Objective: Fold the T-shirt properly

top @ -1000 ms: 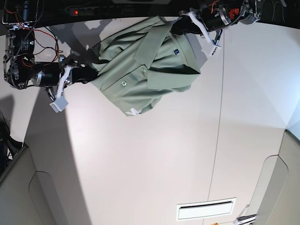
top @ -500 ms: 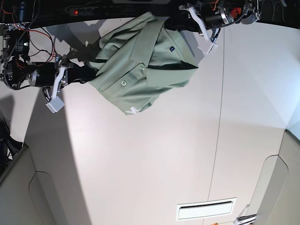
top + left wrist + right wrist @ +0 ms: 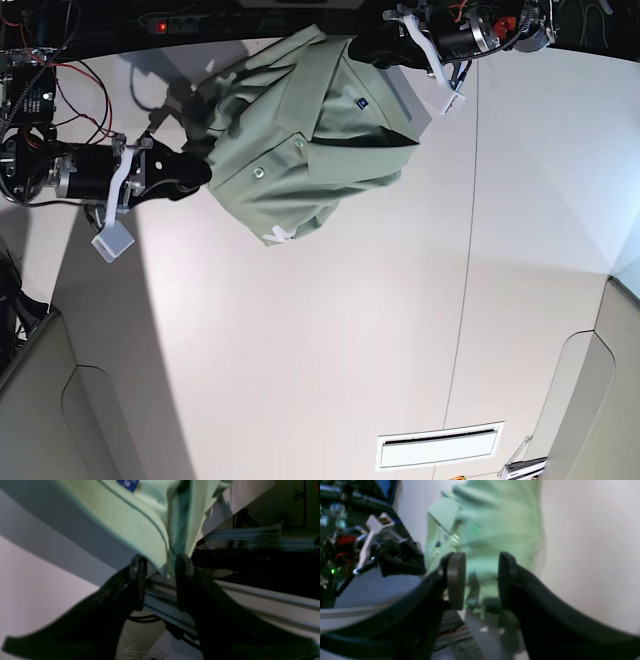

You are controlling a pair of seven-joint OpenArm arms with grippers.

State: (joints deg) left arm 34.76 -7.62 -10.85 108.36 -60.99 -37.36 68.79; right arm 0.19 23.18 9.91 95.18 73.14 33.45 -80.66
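The pale green T-shirt (image 3: 300, 150) is bunched and stretched between both grippers at the table's far edge, collar and buttons facing up. My left gripper (image 3: 368, 50) is partly open at its far right edge. In the left wrist view (image 3: 160, 565) a fold of the shirt (image 3: 130, 517) with a blue tag sits between the fingertips. My right gripper (image 3: 200, 170) meets the shirt's near left corner. In the blurred right wrist view (image 3: 481, 580) the shirt (image 3: 490, 525) runs away from between the fingers, which stand slightly apart.
The white table (image 3: 330, 330) has a thin seam (image 3: 465, 250) and a slot (image 3: 440, 447) near the front. A power strip (image 3: 200, 20) and a dark rail lie beyond the far edge. Loose wires and electronics (image 3: 30, 90) hang at the left.
The shirt has shifted up and a little left toward the far edge. The right arm has risen. The left gripper has moved slightly up and left.
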